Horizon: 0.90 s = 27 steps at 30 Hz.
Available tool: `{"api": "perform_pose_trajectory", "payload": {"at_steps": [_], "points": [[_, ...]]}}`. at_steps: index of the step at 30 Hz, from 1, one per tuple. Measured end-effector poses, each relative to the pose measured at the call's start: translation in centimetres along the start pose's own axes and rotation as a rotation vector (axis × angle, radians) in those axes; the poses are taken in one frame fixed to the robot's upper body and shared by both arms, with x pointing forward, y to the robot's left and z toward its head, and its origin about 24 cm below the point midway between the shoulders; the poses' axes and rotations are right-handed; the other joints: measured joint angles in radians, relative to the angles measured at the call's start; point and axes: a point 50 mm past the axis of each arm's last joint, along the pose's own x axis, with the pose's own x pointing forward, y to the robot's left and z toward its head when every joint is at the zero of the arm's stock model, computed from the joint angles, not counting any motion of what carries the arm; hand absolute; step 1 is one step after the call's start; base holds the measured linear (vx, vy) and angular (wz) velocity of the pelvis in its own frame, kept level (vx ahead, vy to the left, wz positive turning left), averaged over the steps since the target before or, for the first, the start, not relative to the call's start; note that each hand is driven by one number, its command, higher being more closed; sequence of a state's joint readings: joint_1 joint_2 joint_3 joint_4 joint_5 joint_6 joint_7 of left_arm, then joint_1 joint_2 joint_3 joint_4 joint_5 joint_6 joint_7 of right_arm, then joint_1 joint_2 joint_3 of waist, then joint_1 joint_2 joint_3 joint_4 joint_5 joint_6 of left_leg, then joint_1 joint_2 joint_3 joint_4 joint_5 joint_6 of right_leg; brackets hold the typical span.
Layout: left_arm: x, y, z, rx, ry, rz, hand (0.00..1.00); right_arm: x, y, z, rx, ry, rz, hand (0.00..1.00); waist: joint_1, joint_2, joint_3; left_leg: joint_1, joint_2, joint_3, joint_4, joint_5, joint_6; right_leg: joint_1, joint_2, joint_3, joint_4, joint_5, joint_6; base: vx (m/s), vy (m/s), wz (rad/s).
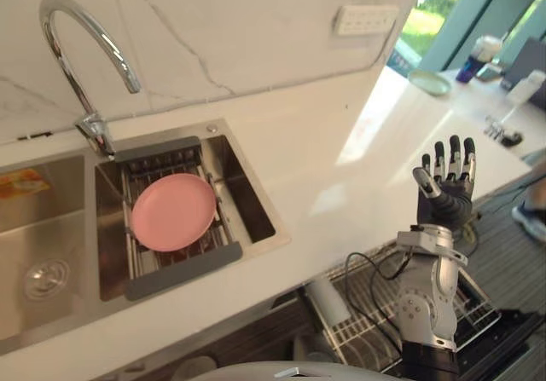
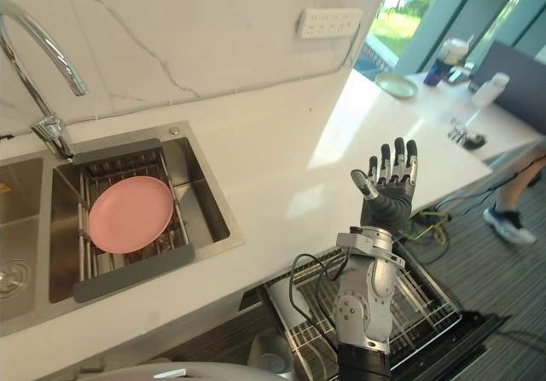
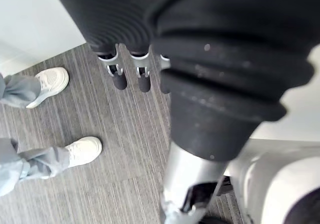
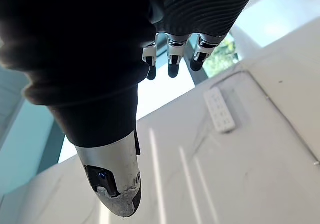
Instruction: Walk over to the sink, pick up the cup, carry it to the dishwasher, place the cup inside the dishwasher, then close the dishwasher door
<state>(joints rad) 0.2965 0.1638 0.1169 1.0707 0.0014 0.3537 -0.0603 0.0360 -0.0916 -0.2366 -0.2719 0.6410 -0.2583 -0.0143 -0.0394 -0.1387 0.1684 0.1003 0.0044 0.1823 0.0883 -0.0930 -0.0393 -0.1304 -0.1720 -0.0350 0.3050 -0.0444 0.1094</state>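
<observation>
Cup (image 1: 328, 301), as far as we can tell, is the white cylinder lying in the sink-side corner of the pulled-out rack (image 2: 431, 300), just under the edge of the counter (image 1: 341, 151). We cannot be sure of it. Neither hand holds anything. Our right hand (image 1: 445, 185) is raised above the rack, fingers straight and spread. Our left hand (image 3: 119, 76) hangs over the floor, fingers relaxed and empty.

So we judge the placing done and closing the door (image 1: 516, 338) to be the step in hand. The rack must first be pushed in, then the door swung up, which calls for lowering the right hand to the rack's front.

The sink (image 1: 256, 228) holds a pink plate (image 1: 173, 211) on a drainer beneath the faucet (image 1: 81, 40). A person's shoes (image 3: 50, 81) stand near us, and another shoe (image 2: 508, 226) shows beside the open door, which may crowd the swing.
</observation>
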Motion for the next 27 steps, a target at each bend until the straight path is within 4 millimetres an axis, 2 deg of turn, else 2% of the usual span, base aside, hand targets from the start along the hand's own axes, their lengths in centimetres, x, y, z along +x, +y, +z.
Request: {"api": "perform_pose_trajectory", "payload": {"at_steps": [1,3,7,12,20,23,27], "points": [[0.0,-0.2,0.1,-0.001,0.003,0.007,0.0,0.0,-0.2,0.0,-0.011,0.007,0.003,0.0,0.007,0.013,-0.008,-0.009,0.022,-0.022,-0.005,0.004,-0.01,0.029,0.018,-0.02,-0.055,0.023,-0.006,0.14,-0.096,0.4],[0.0,-0.3,0.4,-0.029,-0.007,0.016,0.0,0.3,0.1,0.1,-0.004,-0.002,0.013,0.0,0.014,0.011,-0.018,-0.016,0.042,-0.03,-0.01,0.007,-0.017,0.058,0.038,-0.031,-0.152,0.06,-0.012,0.12,-0.025,0.11],[0.0,-0.7,0.3,-0.118,-0.012,0.045,0.0,0.7,0.1,0.3,-0.006,-0.012,0.002,0.0,0.018,0.032,-0.022,-0.014,0.042,-0.023,-0.044,0.023,-0.01,0.098,0.049,-0.035,-0.27,0.12,-0.009,0.09,0.014,-0.04],[-0.1,-0.3,1.0,-0.18,-0.066,0.132,0.0,0.7,0.1,-0.1,-0.006,0.025,-0.009,0.0,0.016,0.027,-0.025,0.002,0.039,-0.02,-0.056,0.019,-0.007,0.124,0.051,-0.038,-0.305,0.128,-0.008,0.04,0.016,-0.01],[-0.4,-0.4,2.2,-0.349,-0.157,0.237,0.0,-0.1,0.2,-0.9,-0.005,0.078,0.001,0.0,0.014,0.046,-0.029,0.02,0.042,-0.014,-0.063,0.011,-0.01,0.164,0.056,-0.036,-0.347,0.138,-0.004,-0.02,-0.01,-0.02],[-0.5,-0.5,2.6,-0.331,-0.197,0.272,0.0,-0.2,0.3,-1.0,0.009,0.09,0.026,0.0,0.012,0.058,-0.037,0.02,0.043,-0.011,-0.075,0.012,-0.01,0.162,0.056,-0.034,-0.356,0.14,-0.006,-0.01,-0.008,-0.02],[-0.6,-0.4,3.6,-0.213,-0.243,0.29,0.0,-0.4,1.4,-2.1,0.029,0.193,0.162,0.0,0.006,0.06,-0.039,0.012,0.047,-0.013,-0.076,0.012,-0.012,0.157,0.057,-0.037,-0.361,0.141,-0.008,0.0,0.0,0.0]]}}
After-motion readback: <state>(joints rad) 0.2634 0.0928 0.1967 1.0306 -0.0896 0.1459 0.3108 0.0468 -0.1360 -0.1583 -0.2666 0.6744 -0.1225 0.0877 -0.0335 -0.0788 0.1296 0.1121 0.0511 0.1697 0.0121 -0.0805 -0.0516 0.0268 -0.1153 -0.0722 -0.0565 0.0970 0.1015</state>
